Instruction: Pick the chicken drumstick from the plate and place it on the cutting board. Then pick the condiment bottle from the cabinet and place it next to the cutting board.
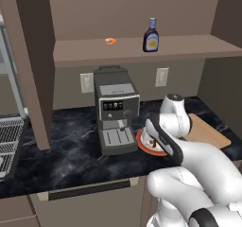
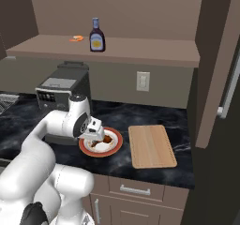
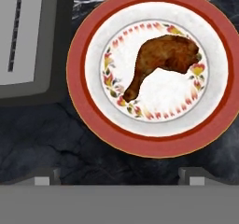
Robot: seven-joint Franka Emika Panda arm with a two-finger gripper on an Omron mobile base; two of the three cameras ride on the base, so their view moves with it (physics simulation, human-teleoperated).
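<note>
One tool (image 2: 95, 134), its two fingertips (image 3: 46, 180) standing wide apart and holding nothing, poised above the plate with a clear gap down to it.

Well to the tool's left: wire dish rack (image 1: 8, 143) at the far end of the dark marbled tabletop (image 1: 71, 150).

Just left of the tool: grey coffee machine (image 1: 115, 115), upright, its drip tray close beside the plate's rim; whether the two touch cannot be told.

Above and left of the tool, on the cabinet (image 1: 142, 51) shelf: small orange ring-shaped item (image 1: 110, 41), lying flat.

Directly beneath the tool: plate (image 3: 93, 120), round, white with a red-orange rim and a flowered inner ring, flat on the tabletop.

On the plate, under the tool: chicken drumstick (image 3: 163, 59), glossy brown, lying on its side; in the hand view the meaty end sits toward the upper right of the plate and the thin bone end points toward the lower left, inside the flowered ring.

Above the tool, on the same shelf: condiment bottle (image 2: 97, 35), dark brown, blue cap, yellow-and-white label, upright, apart from the orange ring to its left.

Right of the tool: cutting board (image 2: 151, 146), light tan, flat on the tabletop, near the plate but not touching it, nothing on it.

On the back wall behind the tool: two pale wall outlets (image 1: 161, 77).
</note>
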